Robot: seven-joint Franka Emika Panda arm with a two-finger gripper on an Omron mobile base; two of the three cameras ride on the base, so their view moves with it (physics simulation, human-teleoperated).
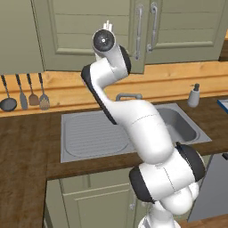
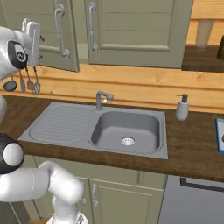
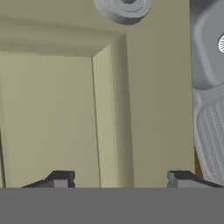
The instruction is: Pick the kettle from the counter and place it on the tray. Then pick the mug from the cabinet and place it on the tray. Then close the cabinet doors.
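Observation:
My gripper (image 3: 120,180) is open with nothing between its fingers, its tips wide apart right in front of the outer face of the left cabinet door (image 3: 52,113). That olive door (image 1: 84,31) hangs slightly ajar, and its lower edge sits lower than the right door (image 1: 187,26), which is flush. The gripper (image 1: 107,24) is high up, left of the door's silver bar handle (image 1: 139,31); the round foot of the handle (image 3: 124,8) shows in the hand view. A blue-rimmed corner of the tray (image 2: 220,135) lies on the counter (image 2: 192,144) at the far right. Kettle and mug are out of view.
Below the arm the grey sink (image 2: 127,129) with its drainboard (image 2: 61,124) and faucet (image 2: 101,98) is set into the counter. A grey soap bottle (image 2: 182,108) stands to its right. Utensils (image 1: 26,93) hang on the wall at the left. Low cupboards (image 2: 122,201) run under the counter.

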